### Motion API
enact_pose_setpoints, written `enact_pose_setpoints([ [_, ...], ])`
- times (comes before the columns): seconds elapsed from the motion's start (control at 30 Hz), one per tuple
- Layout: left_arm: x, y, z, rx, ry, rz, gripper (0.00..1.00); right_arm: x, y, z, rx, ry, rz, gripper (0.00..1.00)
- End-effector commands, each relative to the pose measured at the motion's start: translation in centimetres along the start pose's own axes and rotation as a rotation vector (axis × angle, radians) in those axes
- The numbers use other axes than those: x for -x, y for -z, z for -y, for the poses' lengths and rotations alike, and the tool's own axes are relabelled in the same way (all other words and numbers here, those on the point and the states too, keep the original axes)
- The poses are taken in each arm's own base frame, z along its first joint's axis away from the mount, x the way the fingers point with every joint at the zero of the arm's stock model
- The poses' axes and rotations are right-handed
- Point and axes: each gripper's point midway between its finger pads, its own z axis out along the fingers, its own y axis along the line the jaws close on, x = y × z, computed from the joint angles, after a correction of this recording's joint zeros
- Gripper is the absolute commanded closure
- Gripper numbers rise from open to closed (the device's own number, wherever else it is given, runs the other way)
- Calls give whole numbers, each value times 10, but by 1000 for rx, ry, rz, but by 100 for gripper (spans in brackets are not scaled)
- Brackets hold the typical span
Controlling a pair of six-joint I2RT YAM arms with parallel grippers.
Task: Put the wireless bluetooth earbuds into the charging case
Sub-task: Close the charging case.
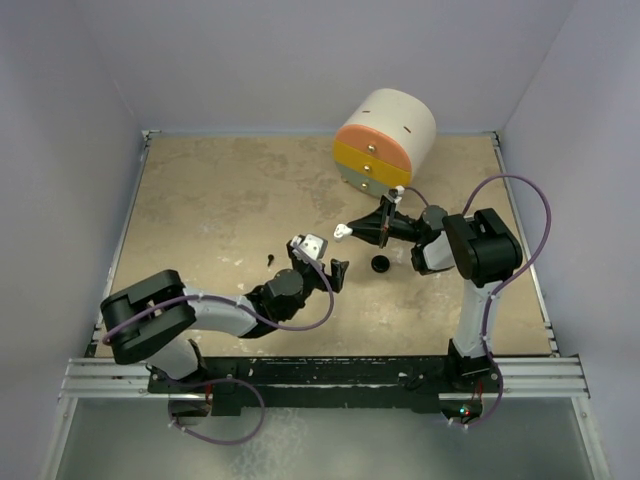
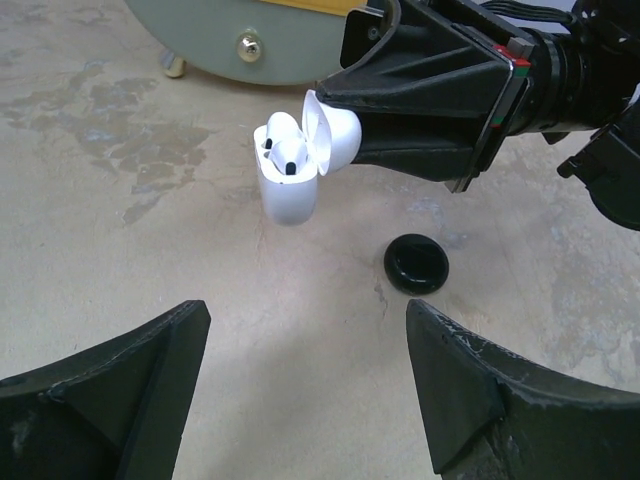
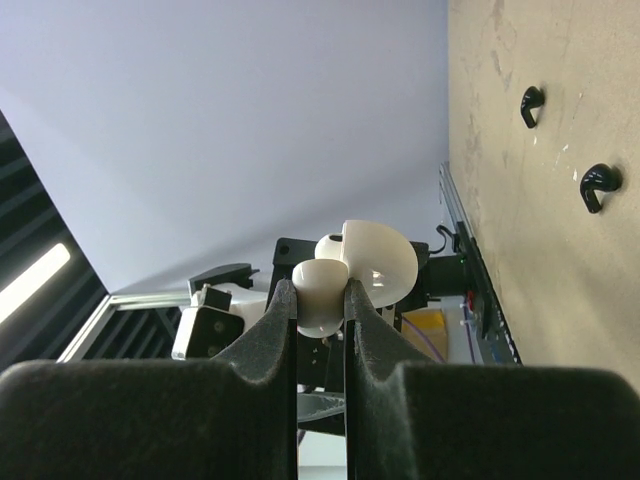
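Charging case (image 2: 288, 195) pinched in right gripper (image 3: 320, 300).

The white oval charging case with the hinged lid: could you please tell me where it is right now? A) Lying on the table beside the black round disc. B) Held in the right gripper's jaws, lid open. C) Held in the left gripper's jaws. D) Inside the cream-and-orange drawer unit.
B: the jaws of the right gripper are shut on the white oval charging case, which hangs clear of the table with its lid open.
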Motion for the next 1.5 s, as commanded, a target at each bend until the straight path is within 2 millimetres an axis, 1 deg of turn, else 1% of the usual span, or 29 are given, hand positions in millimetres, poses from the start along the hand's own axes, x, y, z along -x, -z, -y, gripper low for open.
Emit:
enact_pose_setpoints([
  [0.0,42,-13,7,16,22,171,21,-62,20,-86,385,728,-98,100],
  [0.03,44,-14,6,28,14,185,21,-62,20,-86,385,726,-100,100],
  [0.43,36,-31,-12,139,-73,276,18,-70,24,-82,372,714,-101,100],
  [0.73,41,-42,-22,157,-80,319,18,-73,26,-75,357,709,-101,100],
  [0.83,42,-46,-31,177,-80,323,18,-75,27,-73,352,704,-100,100],
  [1.0,39,-49,-55,223,-100,305,18,-76,28,-71,347,701,-97,100],
  [1.13,37,-43,-85,303,-110,292,18,-76,28,-68,342,697,-98,100],
  [1.23,41,-37,-104,349,-104,299,18,-75,28,-65,335,691,-98,100],
  [1.27,42,-34,-108,368,-105,300,18,-74,28,-64,334,688,-96,100],
  [1.33,43,-22,-120,435,-83,286,18,-71,26,-63,332,687,-97,100],
  [1.4,46,-8,-127,468,-35,261,18,-65,24,-62,335,689,-89,100],
  [1.47,53,-1,-126,482,23,211,19,-55,20,-59,335,697,-76,100],
])
